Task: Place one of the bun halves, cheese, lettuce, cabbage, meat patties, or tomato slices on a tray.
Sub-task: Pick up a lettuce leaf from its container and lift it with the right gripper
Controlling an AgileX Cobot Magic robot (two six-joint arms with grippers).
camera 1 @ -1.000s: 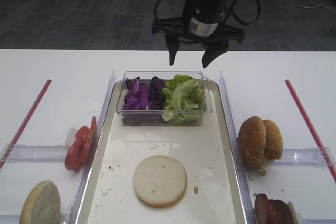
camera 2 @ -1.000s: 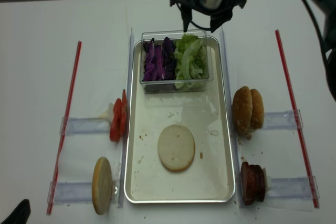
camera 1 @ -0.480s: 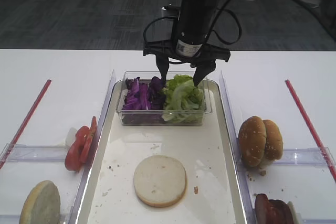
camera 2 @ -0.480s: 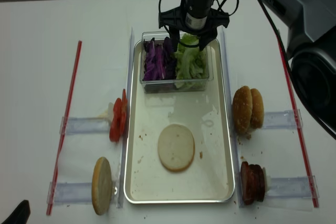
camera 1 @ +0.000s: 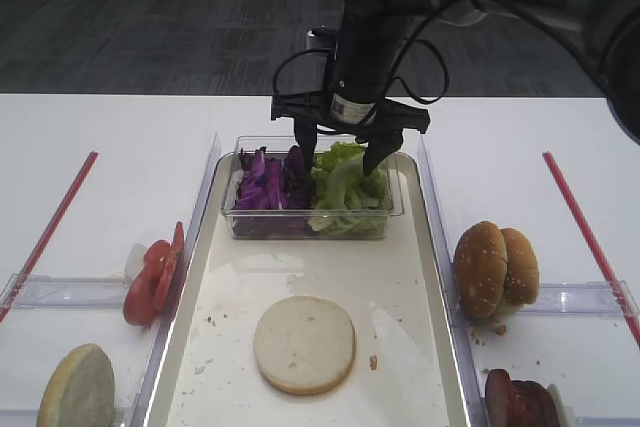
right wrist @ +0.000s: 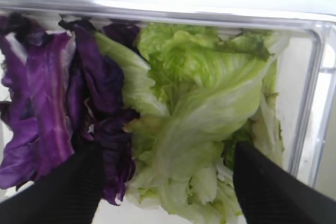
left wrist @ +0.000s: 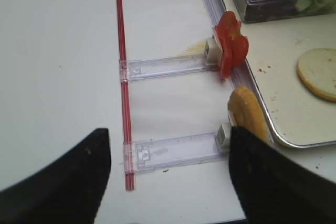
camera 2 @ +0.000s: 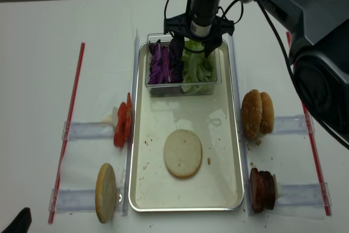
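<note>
My right gripper [camera 1: 338, 155] is lowered into the clear tub [camera 1: 300, 226] at the far end of the silvery tray [camera 1: 400, 287]. Its jaws stand open. In the right wrist view the gripper [right wrist: 168, 182] straddles the green lettuce [right wrist: 210, 108], with one finger on the purple cabbage [right wrist: 42, 103] and the other near the tub's right wall. A pale bun half [camera 1: 304, 343] lies flat on the tray. My left gripper [left wrist: 169, 182] hangs open over bare table, left of the tray, holding nothing.
Clear plastic racks flank the tray. Tomato slices [camera 1: 152, 277] and a bun half [camera 1: 76, 387] stand on the left ones. Sesame bun domes [camera 1: 495, 269] and meat patties [camera 1: 520, 402] are on the right. A red strip [camera 1: 50, 227] runs along each side.
My right gripper has come down from above the tub's far rim into the tub, and its open fingers now sit around the lettuce. Nothing else moved.
</note>
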